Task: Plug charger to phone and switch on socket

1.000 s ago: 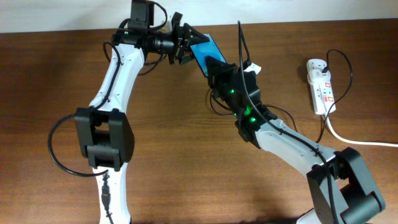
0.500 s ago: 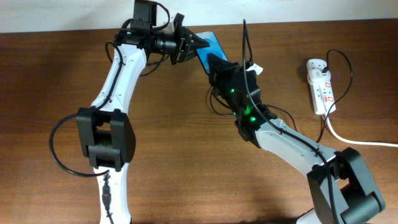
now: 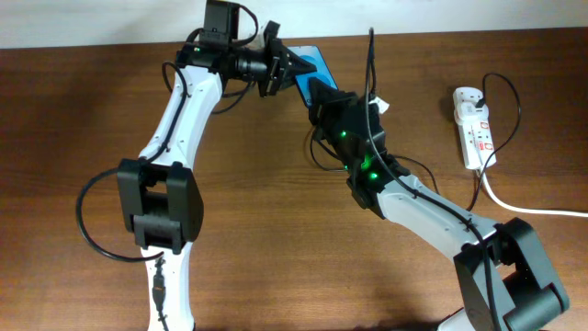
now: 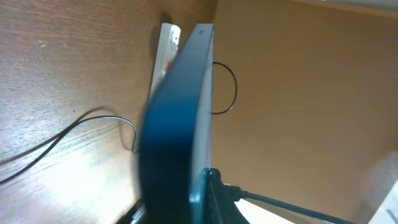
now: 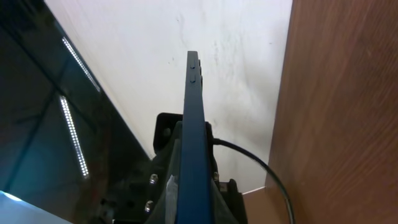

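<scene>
Overhead: left arm (image 3: 188, 101) reaches to the surface's (image 3: 92, 110) far edge, left fingers (image 3: 292, 69) clamped on the phone (image 3: 318, 65), which is held roughly flat. Right fingers (image 3: 317, 92) at the phone's lower end, clamped too. Socket (image 3: 475, 124) well to the right, bare wood between. Both wrist views: phone edge-on, centred.

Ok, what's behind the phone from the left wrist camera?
Behind the phone, the end of the white power strip shows on the wooden table, with a thin black charger cable looping beside it. The phone covers the rest of the strip.
</scene>
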Motion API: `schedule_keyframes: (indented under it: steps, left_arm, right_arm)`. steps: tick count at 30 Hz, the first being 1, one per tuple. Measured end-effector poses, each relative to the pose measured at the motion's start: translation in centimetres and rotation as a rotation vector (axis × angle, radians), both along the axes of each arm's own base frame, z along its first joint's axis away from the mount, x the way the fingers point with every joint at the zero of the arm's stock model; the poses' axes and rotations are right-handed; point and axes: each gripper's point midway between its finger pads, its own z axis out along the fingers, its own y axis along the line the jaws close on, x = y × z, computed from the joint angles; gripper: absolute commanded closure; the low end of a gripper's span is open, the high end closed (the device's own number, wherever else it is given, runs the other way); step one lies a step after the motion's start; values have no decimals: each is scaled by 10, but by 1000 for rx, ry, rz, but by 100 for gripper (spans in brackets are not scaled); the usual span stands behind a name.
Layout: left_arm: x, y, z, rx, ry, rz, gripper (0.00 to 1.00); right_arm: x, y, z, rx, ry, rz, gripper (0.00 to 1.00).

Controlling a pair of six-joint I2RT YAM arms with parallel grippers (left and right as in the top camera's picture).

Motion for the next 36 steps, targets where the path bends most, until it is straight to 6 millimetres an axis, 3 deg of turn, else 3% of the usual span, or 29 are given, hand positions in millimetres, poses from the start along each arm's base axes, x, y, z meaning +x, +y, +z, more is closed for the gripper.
schedule_keyframes:
  steps: [7, 9, 13, 17, 23, 27, 34, 36]
  left_arm:
    - [0, 0, 0, 0, 1, 0, 100]
    - [0, 0, 0, -1, 1, 0, 100]
    - [0, 0, -1, 6, 6, 5, 100]
    - [1, 0, -2, 13, 9, 10, 100]
    - [5, 1, -7, 44, -8, 31, 100]
    - [8, 6, -8, 51, -18, 42, 100]
    - [28, 50, -8, 64, -101, 93, 100]
    - [33, 63, -7, 61, -130, 100, 100]
  right_arm:
    - [0, 0, 0, 7, 3, -1, 96]
    - [0, 0, 0, 11, 5, -2, 91]
    - [0, 0, 0, -4, 1, 0, 90]
    - [0, 0, 0, -23, -8, 3, 72]
    - [1, 2, 4, -58, -33, 15, 21]
    - [0, 2, 5, -113, -59, 27, 0]
    - [1, 2, 4, -294, -141, 114, 2]
    - [5, -8, 2, -347, -161, 160, 2]
